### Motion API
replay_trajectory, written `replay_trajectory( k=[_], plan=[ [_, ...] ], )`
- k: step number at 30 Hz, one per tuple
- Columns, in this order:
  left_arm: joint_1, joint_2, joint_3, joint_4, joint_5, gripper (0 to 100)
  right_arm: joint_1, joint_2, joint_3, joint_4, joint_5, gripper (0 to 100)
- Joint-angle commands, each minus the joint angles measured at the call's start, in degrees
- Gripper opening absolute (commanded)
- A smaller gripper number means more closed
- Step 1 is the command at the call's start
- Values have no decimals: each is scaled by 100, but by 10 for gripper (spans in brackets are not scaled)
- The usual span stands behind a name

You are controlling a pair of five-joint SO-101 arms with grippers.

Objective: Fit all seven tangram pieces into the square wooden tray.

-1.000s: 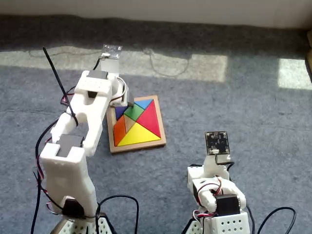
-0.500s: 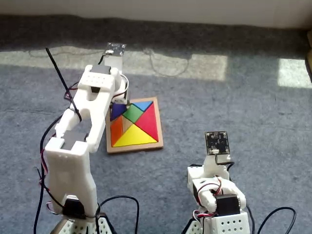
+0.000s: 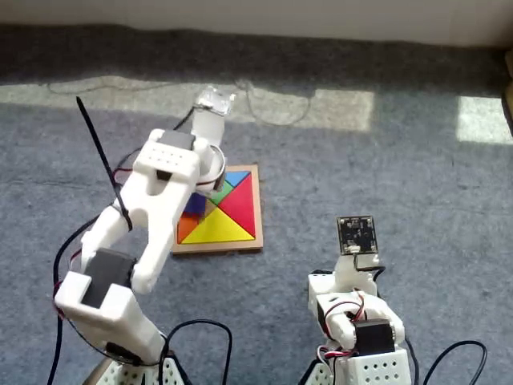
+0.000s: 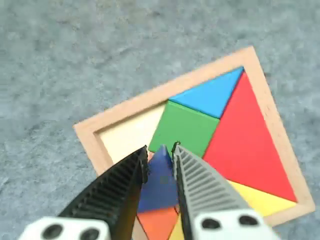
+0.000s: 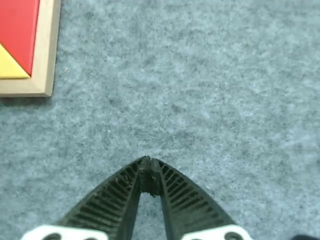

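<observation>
On the left of the high view, the white left arm (image 3: 152, 200) stretched forward from its base across the grey table (image 3: 385, 160) and ended over the far-left part of the square wooden tray (image 3: 216, 246). In the left wrist view, the left tool (image 4: 160, 150) was closed on the dark blue triangle (image 4: 159, 182). Its two ribbed fingers (image 4: 197, 180) pressed against the piece's sides near its tip. That tip pointed at the green square (image 4: 185, 130) and sat just beside it, inside the tray's frame (image 4: 165, 91). The orange piece (image 4: 157, 222) lay against the dark blue triangle's near edge.

One corner of the tray floor (image 4: 127, 137) showed bare wood beside the green square. Farther right in the tray, the light blue triangle (image 4: 210, 95) touched the green square and lay along the rim. The large red triangle (image 4: 247, 140) filled the right side, and the yellow triangle (image 4: 260, 202) bordered it.

Well to the right of the tray, the right arm (image 3: 357, 321) sat folded close to its base. The right tool (image 5: 149, 167) was closed on nothing, its fingertips (image 5: 142, 175) meeting above bare grey table. A corner of the tray (image 5: 45, 60) lay apart from it, showing a little red and yellow.
</observation>
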Motion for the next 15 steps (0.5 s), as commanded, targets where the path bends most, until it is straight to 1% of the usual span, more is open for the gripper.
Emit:
replay_trajectory(
  k=[1, 4, 9, 11, 15],
  plan=[
    [312, -884, 778, -422, -299, 94, 66, -31, 875, 22, -35, 9],
    [435, -1473, 1402, -695, -457, 95, 66, -31, 875, 22, -35, 9],
    [347, -2343, 2079, -967, -527, 96, 66, -31, 875, 22, -35, 9],
    [180, -2668, 2158, -862, -527, 115, 66, -31, 875, 22, -35, 9],
    [-356, -3240, 2167, -246, -536, 227, 66, -31, 875, 22, -35, 9]
  ],
)
